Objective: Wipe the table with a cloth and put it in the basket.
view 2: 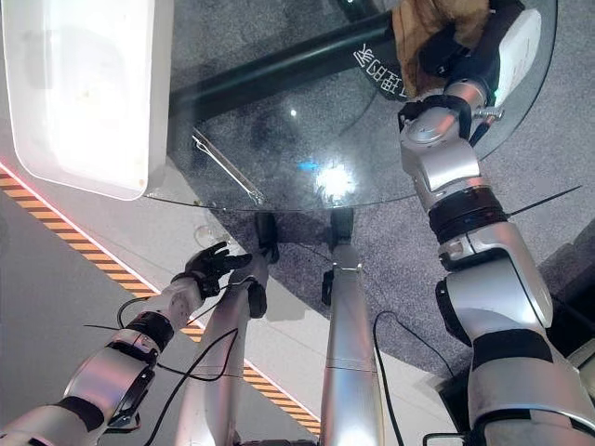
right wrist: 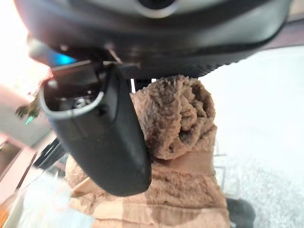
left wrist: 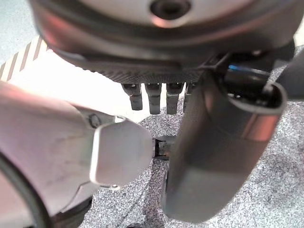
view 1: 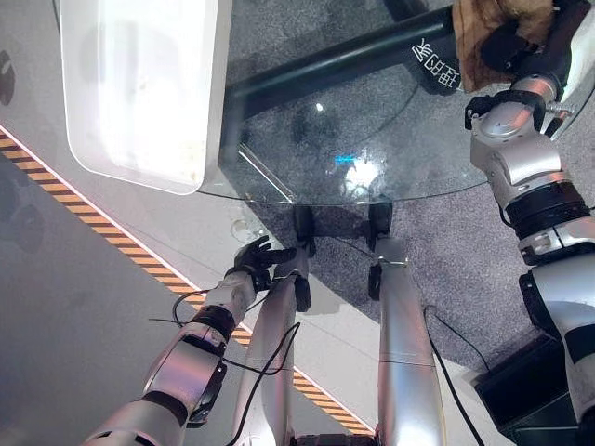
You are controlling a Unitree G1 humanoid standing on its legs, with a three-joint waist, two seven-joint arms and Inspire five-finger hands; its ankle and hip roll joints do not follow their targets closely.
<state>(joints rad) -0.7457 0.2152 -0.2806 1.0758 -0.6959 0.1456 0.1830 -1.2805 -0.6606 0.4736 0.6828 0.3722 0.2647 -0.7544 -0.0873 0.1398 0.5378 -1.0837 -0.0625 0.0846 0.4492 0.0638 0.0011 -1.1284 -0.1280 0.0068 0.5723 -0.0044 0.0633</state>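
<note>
Cloth (right wrist: 178, 142) is brown terry, bunched up and clamped in the right hand (view 1: 521, 46) at the far right of the glass tabletop (view 1: 372, 139); right wrist view shows the thumb (right wrist: 102, 137) pressed against the wad, the rest of the cloth hanging loose past the hand. Nearest in: left hand (view 1: 260, 255) hangs low below the near tabletop edge, over the floor, holding nothing, its fingers (left wrist: 152, 97) spread wide open, well apart from the cloth. Under it the floor carries an orange and black striped tape line (view 1: 102, 232) running diagonally, pale grey floor on one side, smooth darker grey floor on the other. Next out, the round clear tabletop, near edge curving across the middle of the head views, with light glare spots on the glass and a dark bar (view 1: 344, 60) of the frame visible through it. On the left part of the tabletop sits a white basket (view 1: 139, 93), rectangular with rounded corners, overhanging the glass edge toward the left; inside is washed out by light, contents cannot be told. Farthest, the right hand with the cloth rests at the tabletop's far right rim, well apart from the basket; whether the cloth touches the glass cannot be told.
</note>
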